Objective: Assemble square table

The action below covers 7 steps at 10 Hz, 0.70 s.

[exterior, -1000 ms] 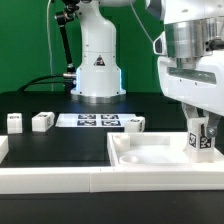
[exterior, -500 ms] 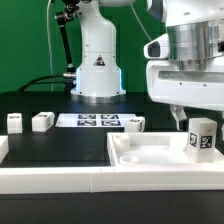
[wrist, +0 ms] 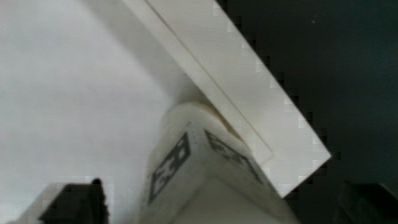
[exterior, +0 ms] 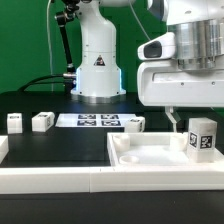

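Looking first through the exterior view, the arm's end effector (exterior: 195,112) hangs with its jaws spread wide and nothing held between them, around the top of the small white tagged block leg (exterior: 203,137). That leg stands upright in the near corner, on the exterior view's right, of the white plastic square slab with raised rims (exterior: 150,153), which lies on the black bench (exterior: 60,150) by its front edge. Leg and end effector are apart, and the leg's long axis is vertical and its top already between the jaws, so a regrasp would probably need little more than closing them. Three more white block legs (exterior: 42,121) lie well apart from the slab toward the bench's far edge, near the marker board (exterior: 90,120). In the wrist view the same leg points up at the camera, its tagged faces foreshortened, close against the slab's raised rim (wrist: 231,75). Two dark fingertips stand clear of it.
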Motion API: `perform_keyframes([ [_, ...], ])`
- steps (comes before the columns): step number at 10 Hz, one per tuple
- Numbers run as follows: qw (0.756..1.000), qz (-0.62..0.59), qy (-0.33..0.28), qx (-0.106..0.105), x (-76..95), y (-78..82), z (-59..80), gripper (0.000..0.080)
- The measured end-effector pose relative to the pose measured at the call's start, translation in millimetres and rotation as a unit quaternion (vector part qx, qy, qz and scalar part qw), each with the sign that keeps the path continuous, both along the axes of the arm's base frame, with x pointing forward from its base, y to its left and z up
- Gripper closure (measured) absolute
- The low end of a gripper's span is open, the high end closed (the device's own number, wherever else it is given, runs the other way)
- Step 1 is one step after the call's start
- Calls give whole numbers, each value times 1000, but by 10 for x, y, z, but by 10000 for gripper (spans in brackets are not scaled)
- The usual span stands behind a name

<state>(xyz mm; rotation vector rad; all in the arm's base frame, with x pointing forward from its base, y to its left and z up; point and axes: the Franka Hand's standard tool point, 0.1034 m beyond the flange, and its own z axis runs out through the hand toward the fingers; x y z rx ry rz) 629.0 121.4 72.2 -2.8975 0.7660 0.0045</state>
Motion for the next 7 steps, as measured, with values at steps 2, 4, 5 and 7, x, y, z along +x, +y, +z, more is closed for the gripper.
perform_keyframes([
  [2,998,67,-8,-9,7,3,11,150],
  [4,992,127,-16,-19,17,0,20,150],
  [5,987,156,-19,-24,17,-3,20,150],
  [7,973,226,-28,-32,21,-13,19,150],
])
